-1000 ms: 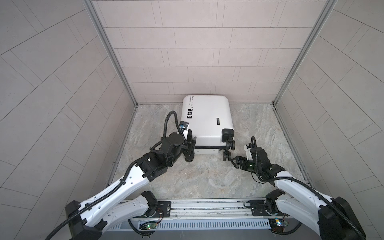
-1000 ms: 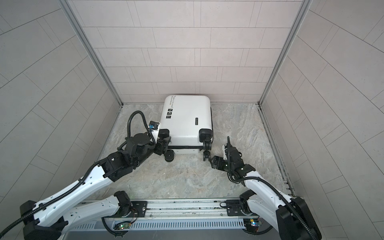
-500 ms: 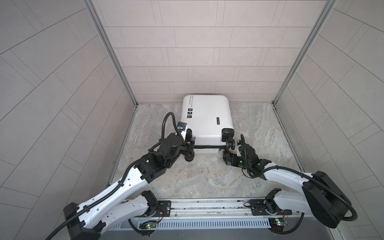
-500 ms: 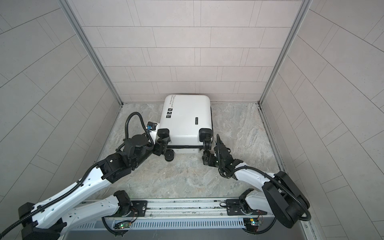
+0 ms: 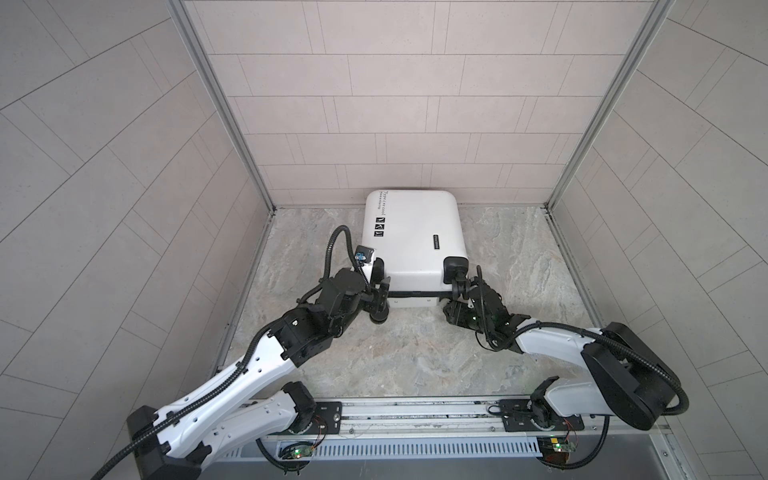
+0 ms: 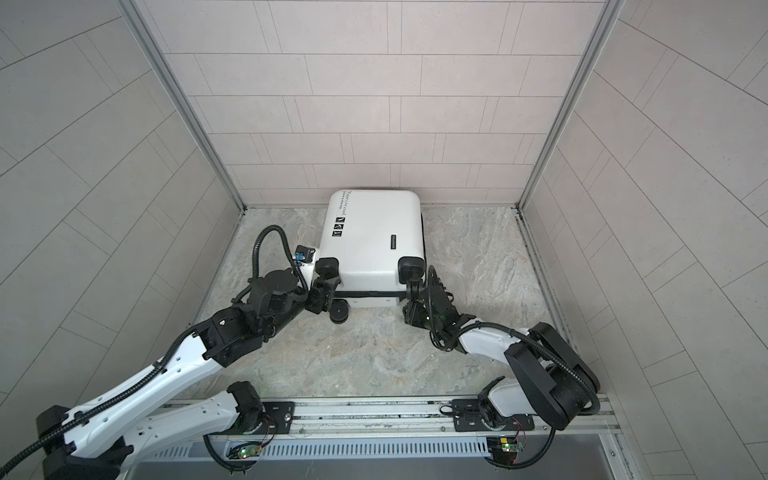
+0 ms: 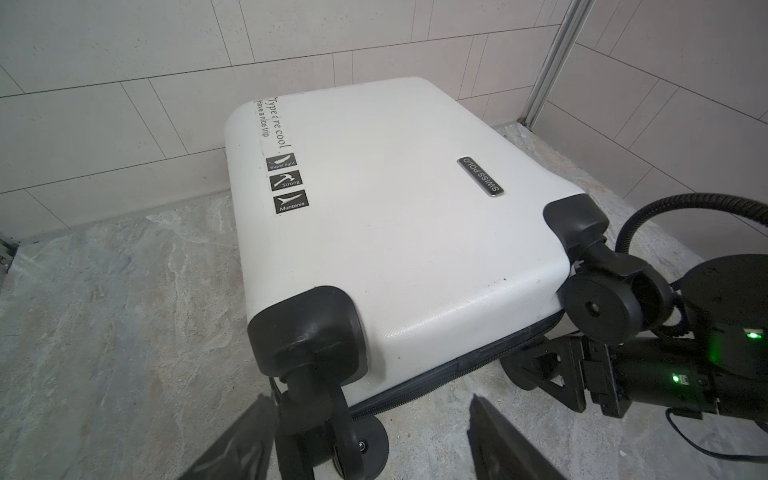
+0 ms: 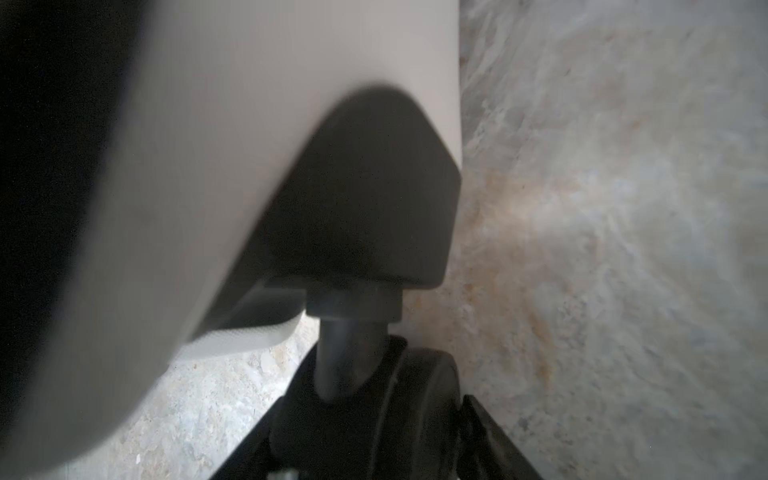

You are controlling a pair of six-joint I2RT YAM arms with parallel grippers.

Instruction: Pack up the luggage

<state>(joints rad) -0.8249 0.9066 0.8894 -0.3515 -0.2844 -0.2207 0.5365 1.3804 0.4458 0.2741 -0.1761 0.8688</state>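
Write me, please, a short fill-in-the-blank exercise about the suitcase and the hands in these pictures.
1. The luggage has a hard shell coloured ____.
2. The badge on it reads SWISS ____.
3. The open left hand has a black ____ between its fingers.
Missing words: white; POLO; wheel.

The luggage [image 5: 411, 241] lies flat on the floor [image 5: 415, 357], its far end against the back wall [image 5: 395, 124], wheels toward the base rail [image 5: 415, 415]. The left gripper [image 7: 370, 401] straddles the near-left wheel [image 7: 357, 444]; the right gripper [image 5: 455, 305] sits at the near-right corner, a wheel [image 8: 415, 407] between its fingers [image 8: 492, 438]
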